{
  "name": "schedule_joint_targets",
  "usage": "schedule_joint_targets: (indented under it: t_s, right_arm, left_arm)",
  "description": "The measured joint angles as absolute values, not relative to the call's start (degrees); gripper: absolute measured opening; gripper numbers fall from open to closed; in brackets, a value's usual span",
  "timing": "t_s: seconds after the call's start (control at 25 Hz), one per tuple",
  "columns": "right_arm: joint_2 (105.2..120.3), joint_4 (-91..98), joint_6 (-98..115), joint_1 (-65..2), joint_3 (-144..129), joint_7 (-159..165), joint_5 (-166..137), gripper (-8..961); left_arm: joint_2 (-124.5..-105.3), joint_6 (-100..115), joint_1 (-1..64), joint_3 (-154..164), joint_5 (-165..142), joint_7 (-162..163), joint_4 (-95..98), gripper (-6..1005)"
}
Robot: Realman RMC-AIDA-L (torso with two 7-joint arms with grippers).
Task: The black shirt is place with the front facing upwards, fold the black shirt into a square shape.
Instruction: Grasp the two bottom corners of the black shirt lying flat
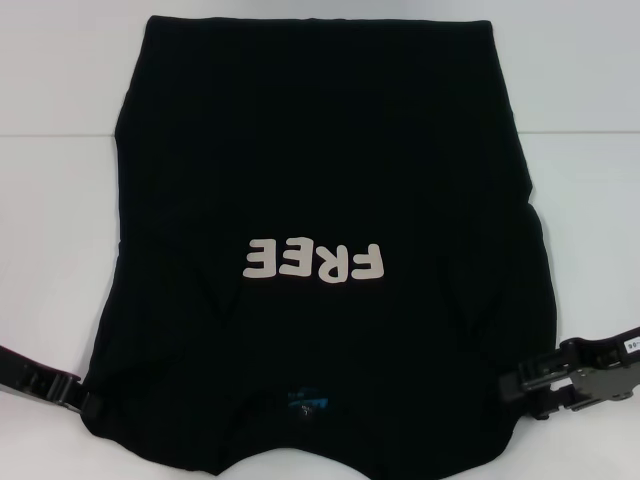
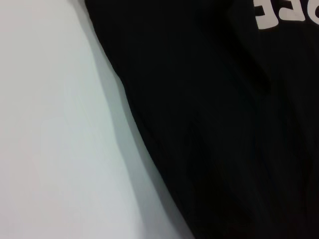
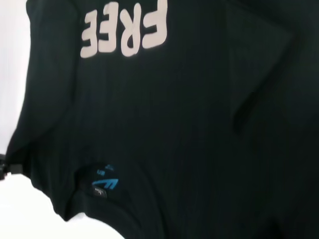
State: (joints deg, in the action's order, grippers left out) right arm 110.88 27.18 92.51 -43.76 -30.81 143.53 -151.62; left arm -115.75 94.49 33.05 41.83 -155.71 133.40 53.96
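The black shirt [image 1: 320,170] lies spread front-up on the white table [image 1: 60,120], its neck nearest me. The white FREE lettering [image 1: 313,262] reads upside down, and the small blue neck label [image 1: 305,403] shows at the collar. My left gripper [image 1: 78,397] meets the shirt's near left edge by the shoulder. At the near right edge my right gripper [image 1: 520,388] does the same. The left wrist view shows the shirt's edge [image 2: 214,124] running across bare table [image 2: 50,124]. In the right wrist view the lettering [image 3: 124,32] and label [image 3: 103,185] sit on dark cloth [image 3: 189,124].
Bare white tabletop lies to both sides of the shirt and beyond its far hem [image 1: 320,20]. A faint seam [image 1: 580,132] runs across the table.
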Motion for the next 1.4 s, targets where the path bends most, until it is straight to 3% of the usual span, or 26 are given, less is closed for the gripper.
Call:
schedule_joint_targets:
  t_s: [0.24, 0.56, 0.76, 1.2, 1.4]
  right_arm:
    - [111.15, 27.2, 92.0, -44.6, -32.3, 143.8, -151.8, 705]
    - [111.27, 27.3, 92.0, -45.2, -34.1, 144.2, -152.0, 467]
    - [111.35, 27.4, 91.9, -45.4, -35.9, 144.2, -152.0, 399]
    - [111.76, 27.9, 91.5, -45.9, -37.6, 144.2, -151.8, 63]
    - [111.10, 28.4, 91.1, -45.7, -35.9, 144.2, -151.5, 39]
  left_arm:
    - [-115.75, 94.5, 33.1, 41.8, -155.7, 133.4, 53.9, 65]
    - [-115.75, 94.5, 33.0, 41.8, -155.5, 133.2, 53.7, 65]
    - [-115.75, 94.4, 33.1, 41.7, -155.7, 132.9, 53.4, 65]
    - [-115.66, 94.3, 33.0, 41.6, -155.7, 132.8, 53.3, 65]
    - [-115.65, 94.2, 33.0, 41.7, -155.7, 132.7, 53.2, 66]
